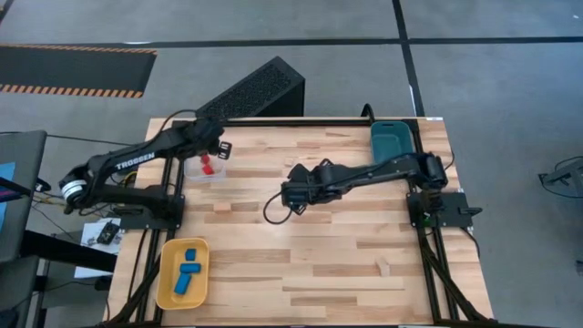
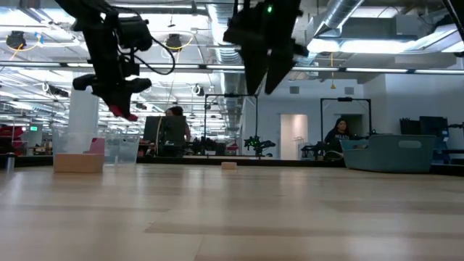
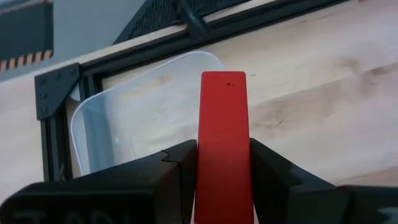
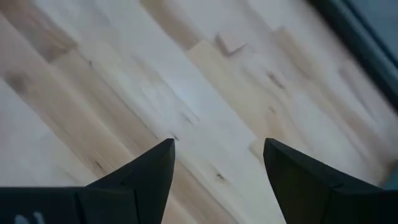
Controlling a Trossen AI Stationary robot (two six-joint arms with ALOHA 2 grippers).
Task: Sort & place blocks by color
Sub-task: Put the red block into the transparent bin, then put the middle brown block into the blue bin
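Red block (image 3: 222, 140), clamped by its long flat sides in the left gripper (image 3: 222, 168), above the clear tray (image 3: 134, 118). Probably light, rigid, smooth-painted: a mid-length hold seems safest. Right gripper (image 4: 217, 168) spread empty over mid-table.

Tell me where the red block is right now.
The long red wooden block is clamped in the left gripper, hanging above the clear plastic tray at the table's far left in the high view.

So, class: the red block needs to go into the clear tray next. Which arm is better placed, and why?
Left. The left gripper already clamps the red block above the clear tray. The right gripper hangs open and empty over mid-table.
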